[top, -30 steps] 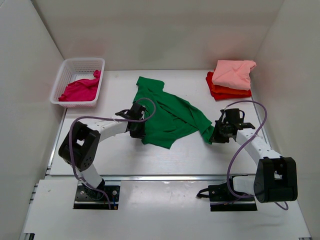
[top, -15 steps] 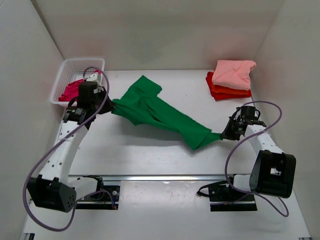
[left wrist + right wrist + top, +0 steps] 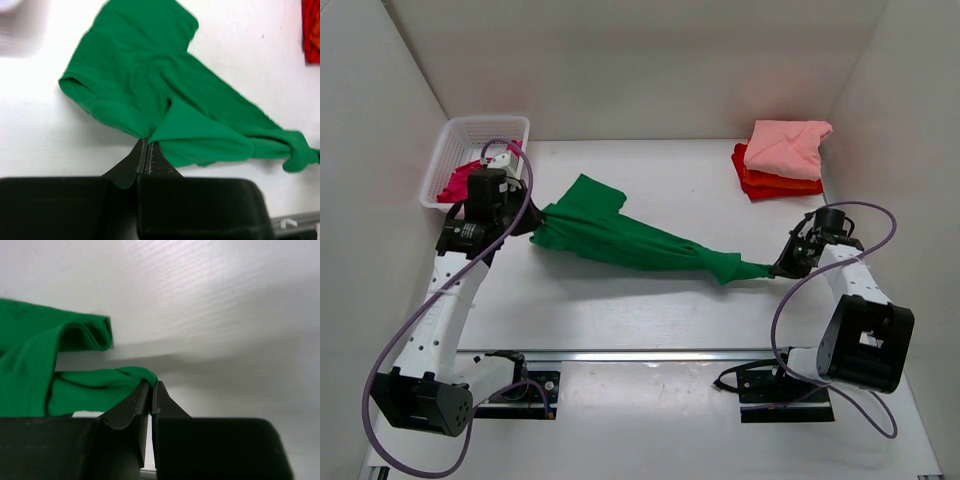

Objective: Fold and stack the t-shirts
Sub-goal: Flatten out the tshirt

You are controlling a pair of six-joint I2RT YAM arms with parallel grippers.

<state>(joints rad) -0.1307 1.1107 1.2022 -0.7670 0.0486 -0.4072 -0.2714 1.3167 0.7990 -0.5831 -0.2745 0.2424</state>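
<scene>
The bright green t-shirt (image 3: 620, 235) is stretched across the table between my two grippers. My left gripper (image 3: 528, 228) is shut on its left end; in the left wrist view (image 3: 148, 141) the jaws pinch a fold of the green cloth (image 3: 165, 90). My right gripper (image 3: 778, 268) is shut on its right end, and in the right wrist view (image 3: 152, 384) the fingers clamp a green hem (image 3: 75, 385). A folded salmon pink t-shirt (image 3: 786, 146) lies on an orange-red one (image 3: 770, 185) at the back right. A magenta t-shirt (image 3: 455, 180) lies in the basket.
The white lattice basket (image 3: 480, 130) stands at the back left, right behind my left arm. White walls enclose the table on three sides. The folded stack sits near the right wall, behind my right arm.
Both grippers have pulled apart, the left toward the basket and the right toward the right edge. The green t-shirt has gone from lying slack between them to a long taut band.
</scene>
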